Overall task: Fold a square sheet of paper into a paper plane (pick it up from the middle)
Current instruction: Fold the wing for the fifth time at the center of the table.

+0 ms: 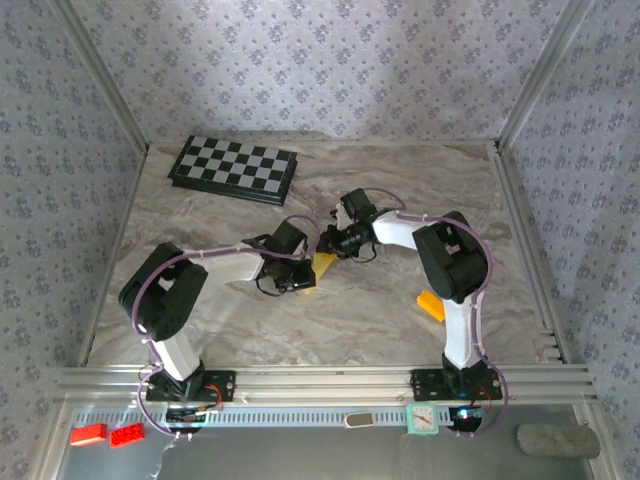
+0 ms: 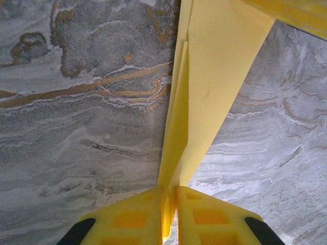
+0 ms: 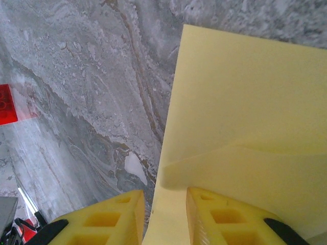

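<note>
Left wrist: left claw [image 2: 169,214] pinching paper plane [image 2: 209,87] edge.

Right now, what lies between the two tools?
Only the folded yellow paper lies between the left tool and the right tool in the top view; only the left wrist view shows fingers pinching it.

paper [image 1: 324,265] mid-table between both arms; checkerboard [image 1: 233,168] behind, block [image 1: 431,304] right.

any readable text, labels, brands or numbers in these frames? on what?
None legible.
Small clock on the near rail: dial markings too small to read.
Yellow paper, checkerboard, red bricks, orange block: no print visible.
</note>
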